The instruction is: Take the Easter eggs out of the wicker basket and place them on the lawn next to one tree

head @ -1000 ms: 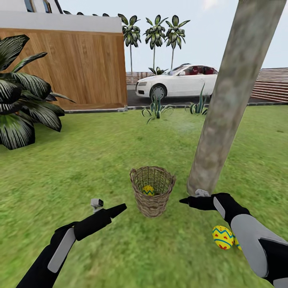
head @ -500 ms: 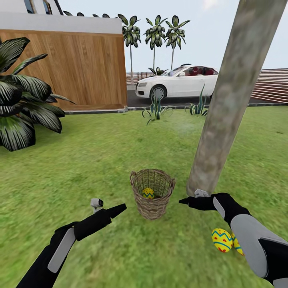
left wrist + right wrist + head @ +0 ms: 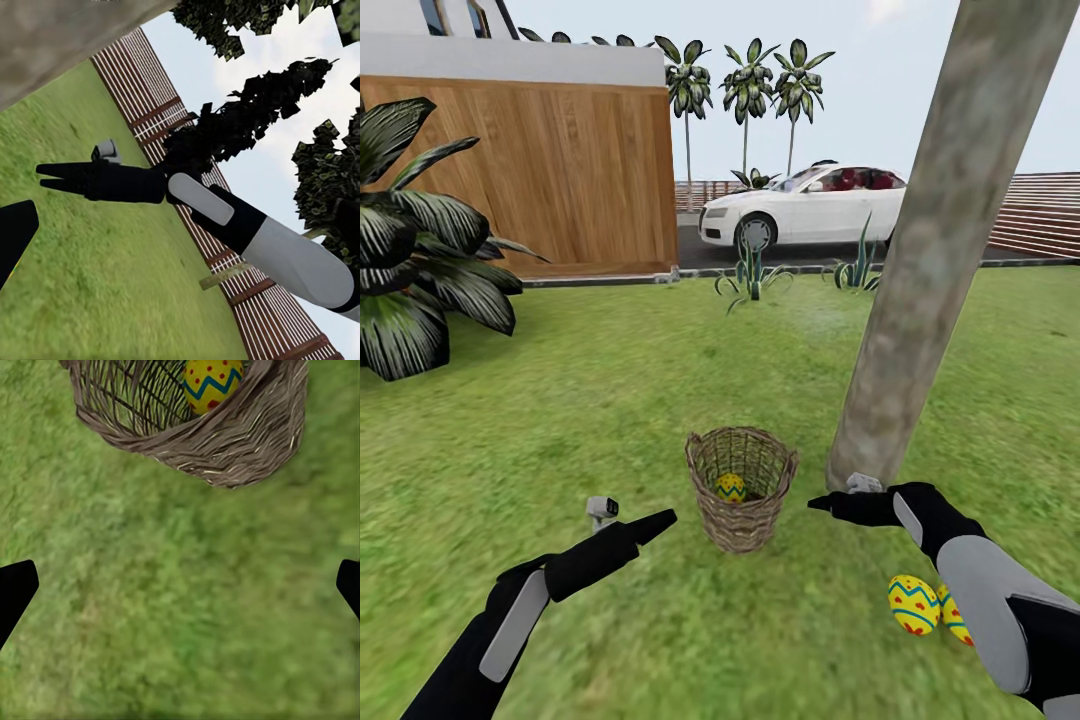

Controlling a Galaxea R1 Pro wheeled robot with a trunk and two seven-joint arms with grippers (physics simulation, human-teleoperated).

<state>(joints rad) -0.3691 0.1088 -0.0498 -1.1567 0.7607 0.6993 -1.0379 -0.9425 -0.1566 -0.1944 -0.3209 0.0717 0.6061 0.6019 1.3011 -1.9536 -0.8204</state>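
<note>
On the lawn (image 3: 610, 380), going from left to right, a dark broad-leaved plant (image 3: 410, 270) stands at the far left before a wooden fence (image 3: 550, 170). The left claw (image 3: 656, 521) hovers above the grass just left of the wicker basket (image 3: 742, 490); whether it is released or clenched I cannot tell. The basket stands upright with one Easter egg (image 3: 731, 487) inside, seen through the rim in the right wrist view (image 3: 212, 381). The right claw (image 3: 820, 503) hangs just right of the basket, its tips spread wide at the two sides of the right wrist view, so it is released and empty. Behind it rises the tree (image 3: 920, 260), thick and grey-brown. Two more eggs (image 3: 915, 604) lie touching on the grass near the trunk's foot, partly hidden by the right forearm. A white car (image 3: 800, 205) is parked beyond.
</note>
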